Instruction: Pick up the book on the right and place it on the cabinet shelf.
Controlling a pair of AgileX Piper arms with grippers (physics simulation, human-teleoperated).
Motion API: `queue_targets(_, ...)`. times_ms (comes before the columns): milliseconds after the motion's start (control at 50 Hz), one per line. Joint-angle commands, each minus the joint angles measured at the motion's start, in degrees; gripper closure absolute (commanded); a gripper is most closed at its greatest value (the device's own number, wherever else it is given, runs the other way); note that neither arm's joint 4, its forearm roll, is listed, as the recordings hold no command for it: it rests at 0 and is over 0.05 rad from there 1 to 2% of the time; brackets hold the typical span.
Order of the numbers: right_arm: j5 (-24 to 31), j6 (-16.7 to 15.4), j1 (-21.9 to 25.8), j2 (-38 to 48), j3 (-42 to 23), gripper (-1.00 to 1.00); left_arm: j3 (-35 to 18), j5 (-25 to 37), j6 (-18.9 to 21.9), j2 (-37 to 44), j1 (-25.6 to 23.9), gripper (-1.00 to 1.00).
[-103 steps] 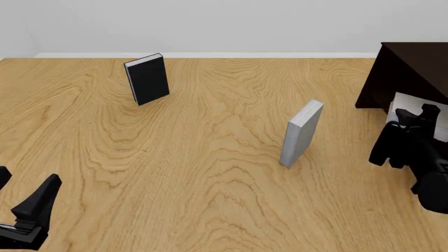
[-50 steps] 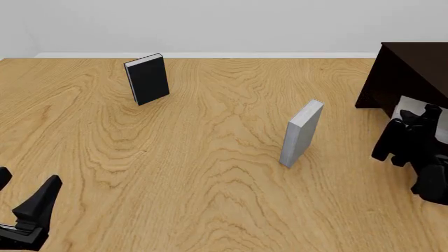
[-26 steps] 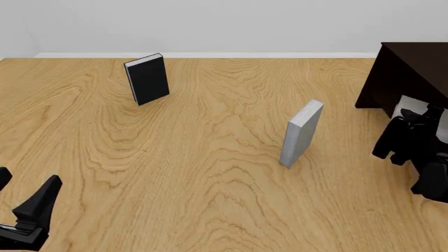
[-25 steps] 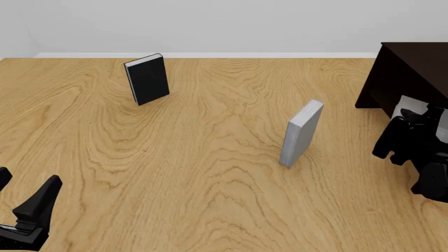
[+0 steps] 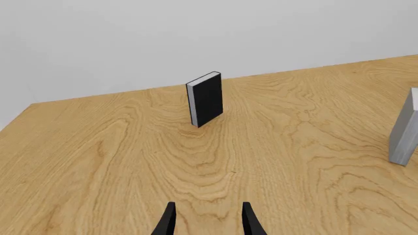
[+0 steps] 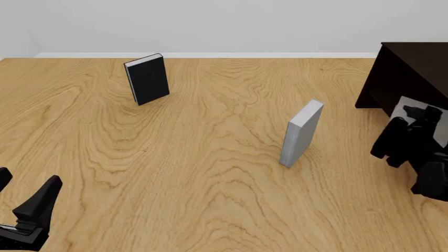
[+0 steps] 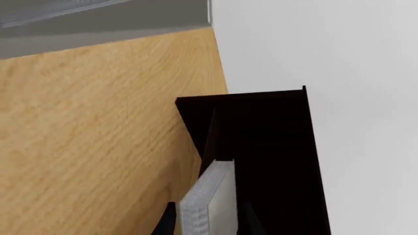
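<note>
Grey book (image 7: 207,200) between right gripper (image 7: 206,223) fingers, at the cabinet (image 7: 274,147) opening

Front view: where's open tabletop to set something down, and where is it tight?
Bare wood lies between the black book and the upright grey book, and across the near table between the left gripper and that grey book. It is crowded at the right: the right gripper holds the book against the cabinet.

I'm seeing the right end effector (image 6: 418,116) holding the book (image 6: 403,108) against the dark cabinet (image 6: 399,73) at far right, while a grey book (image 6: 301,133) is standing mid-worktop (image 6: 210,157) and a black book (image 6: 148,79) far left.
</note>
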Motion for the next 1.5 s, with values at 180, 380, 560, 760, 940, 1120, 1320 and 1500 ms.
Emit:
queue_targets(180,2.81,0.78,1.97,-1.79,-1.55,-1.0,0.0,0.22,-0.16,0.01,-0.14,-1.0)
queue_targets(380,4.15,1.7,3.63,-0.93,-2.64,-1.0,0.0,0.15,-0.36,-0.01,-0.02,-1.0)
queue_targets(560,4.24,2.41,4.69,0.85,-3.26,-1.0,0.0,0.07,-0.42,-0.01,0.23,-1.0)
queue_targets(760,4.12,2.17,5.34,1.29,-3.74,-1.0,0.0,-0.02,-0.34,-0.03,0.27,-1.0)
queue_targets(940,3.38,2.05,5.02,-0.04,-3.62,-1.0,0.0,-0.08,-0.42,-0.05,0.28,-1.0)
queue_targets(1120,3.68,1.85,3.2,-2.05,-3.19,-1.0,0.0,0.09,-0.34,-0.07,0.13,-1.0)
queue_targets(1320,3.13,1.48,2.01,-1.97,-2.28,-1.0,0.0,0.09,-0.29,-0.08,0.09,-1.0)
queue_targets(1500,3.24,1.85,1.35,-2.95,-1.87,-1.0,0.0,0.13,-0.25,-0.06,0.03,-1.0)
